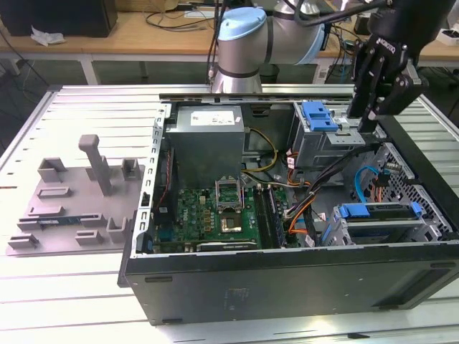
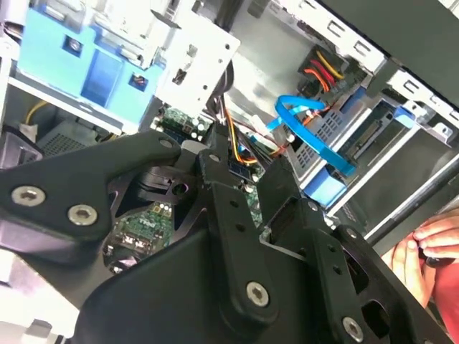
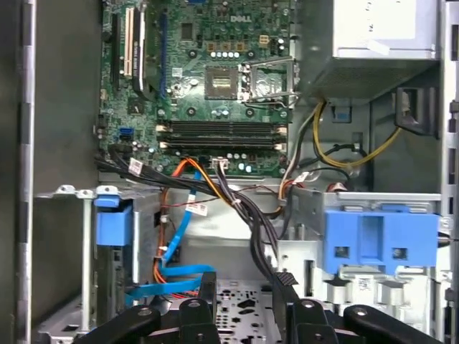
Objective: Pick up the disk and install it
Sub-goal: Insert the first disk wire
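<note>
Right now my gripper (image 3: 246,279) hangs over an open computer case (image 1: 287,287). Its two black fingers (image 3: 208,294) are spread apart, with nothing between them but bare perforated metal. The disk (image 1: 379,223), silver with a blue carrier rail, is not in my grasp. It sits in a metal bay to one side of my fingers, apart from them. Close on my other side is a blue plastic latch piece (image 3: 380,240). Beyond my fingertips, cables (image 3: 244,208) cross toward the green motherboard (image 3: 215,79).
</note>
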Robot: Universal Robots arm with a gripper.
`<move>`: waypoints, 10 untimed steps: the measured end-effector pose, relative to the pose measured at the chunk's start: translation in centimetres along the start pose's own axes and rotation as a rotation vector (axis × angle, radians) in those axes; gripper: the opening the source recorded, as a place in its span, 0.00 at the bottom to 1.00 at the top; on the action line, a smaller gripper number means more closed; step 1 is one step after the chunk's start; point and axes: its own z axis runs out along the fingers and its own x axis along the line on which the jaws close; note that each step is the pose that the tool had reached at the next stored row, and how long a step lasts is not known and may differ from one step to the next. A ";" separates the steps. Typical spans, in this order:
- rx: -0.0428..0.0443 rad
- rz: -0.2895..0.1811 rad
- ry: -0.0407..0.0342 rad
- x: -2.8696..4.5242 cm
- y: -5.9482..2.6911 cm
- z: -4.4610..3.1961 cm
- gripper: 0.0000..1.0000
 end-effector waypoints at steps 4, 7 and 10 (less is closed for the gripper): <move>0.0000 0.000 0.0009 -0.02 -0.01 -0.01 0.44; 0.0000 0.000 0.0008 -0.02 -0.01 -0.01 0.44; -0.0015 0.000 0.0008 -0.02 -0.18 -0.01 0.44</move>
